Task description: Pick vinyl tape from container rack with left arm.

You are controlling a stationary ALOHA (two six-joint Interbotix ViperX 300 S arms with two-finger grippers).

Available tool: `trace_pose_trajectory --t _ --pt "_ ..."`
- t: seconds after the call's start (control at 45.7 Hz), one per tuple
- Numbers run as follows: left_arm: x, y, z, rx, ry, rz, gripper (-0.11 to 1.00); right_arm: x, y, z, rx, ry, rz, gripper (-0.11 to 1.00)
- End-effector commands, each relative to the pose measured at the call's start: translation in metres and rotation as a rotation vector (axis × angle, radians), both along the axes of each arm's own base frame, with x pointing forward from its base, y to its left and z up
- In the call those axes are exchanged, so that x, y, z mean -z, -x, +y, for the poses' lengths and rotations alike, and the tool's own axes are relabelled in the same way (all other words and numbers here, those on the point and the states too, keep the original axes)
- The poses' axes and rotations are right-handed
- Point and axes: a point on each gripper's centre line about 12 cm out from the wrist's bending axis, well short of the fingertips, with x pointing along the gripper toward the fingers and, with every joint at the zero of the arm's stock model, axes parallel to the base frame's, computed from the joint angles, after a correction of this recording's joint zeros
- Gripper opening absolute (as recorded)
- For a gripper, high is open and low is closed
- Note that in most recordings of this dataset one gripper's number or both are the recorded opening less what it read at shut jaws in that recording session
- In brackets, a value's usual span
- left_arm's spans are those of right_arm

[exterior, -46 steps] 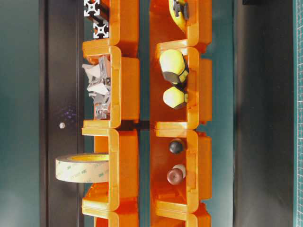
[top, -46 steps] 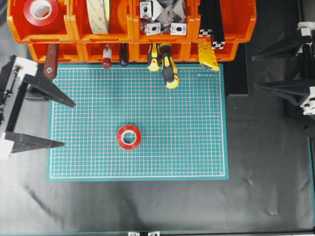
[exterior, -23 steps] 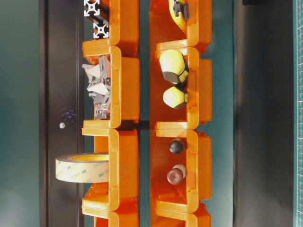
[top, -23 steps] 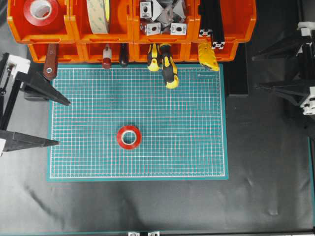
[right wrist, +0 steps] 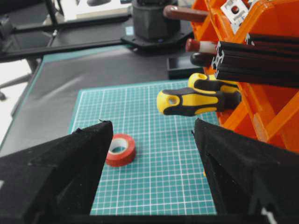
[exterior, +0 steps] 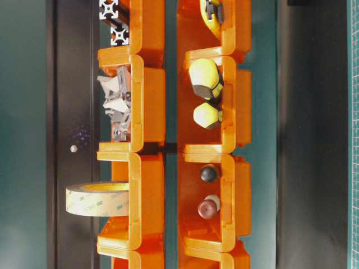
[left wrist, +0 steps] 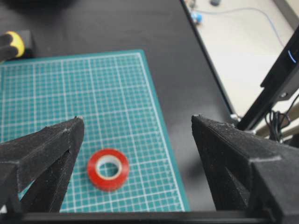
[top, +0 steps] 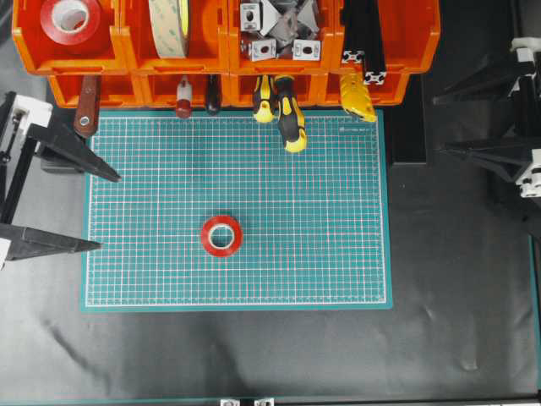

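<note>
The vinyl tape (top: 221, 235), a small red ring with a whitish core, lies flat on the green mat (top: 321, 245), left of its middle. It also shows in the left wrist view (left wrist: 108, 169) and the right wrist view (right wrist: 120, 149). The orange container rack (top: 226, 38) runs along the mat's far edge. Its top-left bin holds a second, larger red roll (top: 70, 19). My left gripper (top: 110, 212) is open and empty at the mat's left edge, well apart from the tape (left wrist: 136, 119). My right gripper (top: 437, 125) is open and empty off the mat's right side (right wrist: 153, 122).
A cream-yellow tape roll (top: 169, 25) stands edge-on in the second top bin (exterior: 98, 199). Metal brackets (top: 279, 30) and black extrusions (top: 363, 34) fill the other top bins. Yellow-black screwdriver handles (top: 287, 114) stick out over the mat from the lower tier (right wrist: 196, 100).
My left gripper has drawn back a little to the left, away from the tape. The tape and the right gripper have not moved.
</note>
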Motion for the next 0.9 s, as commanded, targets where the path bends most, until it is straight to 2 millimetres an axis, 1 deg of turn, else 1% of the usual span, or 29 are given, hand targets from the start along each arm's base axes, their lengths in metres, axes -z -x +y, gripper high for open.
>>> trace_pose_trajectory --t 0.0,0.613,0.875 --pt "-0.0066 -0.0002 0.0007 -0.002 0.006 -0.024 0.9 -0.0104 -0.0018 0.0003 -0.002 0.0 -0.021 0.7" --pt "-0.0043 0.0024 0.0022 -0.006 0.007 -0.022 0.9 -0.0092 -0.0019 0.0 0.0 0.002 -0.015 0.7" --pt "-0.0058 0.0094 0.0037 -0.005 0.016 -0.051 0.9 -0.0087 -0.0019 0.0 0.0 0.002 -0.015 0.71"
